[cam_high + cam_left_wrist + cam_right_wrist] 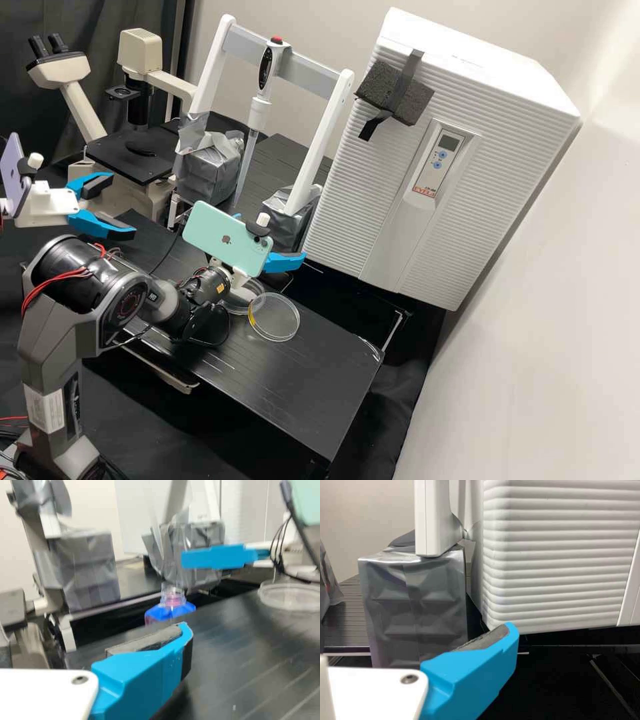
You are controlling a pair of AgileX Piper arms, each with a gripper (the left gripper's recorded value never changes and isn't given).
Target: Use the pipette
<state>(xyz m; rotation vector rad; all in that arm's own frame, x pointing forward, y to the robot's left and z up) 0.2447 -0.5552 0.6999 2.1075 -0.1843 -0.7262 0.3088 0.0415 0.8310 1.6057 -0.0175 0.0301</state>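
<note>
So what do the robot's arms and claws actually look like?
The right arm is dark grey with rounded joints and red cables. The left gripper and right gripper are white, with bright blue wedge-shaped fingers lined with dark pads.

My left fingers [145, 675] are smooth matt blue plastic with dark rubbery pads [145, 642]. The petri dish [274, 317] is clear glossy plastic. The taped block [415, 605] wears crinkled grey tape. The cabinet [555, 555] is ribbed white plastic.

Laboratory, microscope [130, 150], hanging pipette [259, 107], petri dish [275, 317]
</note>
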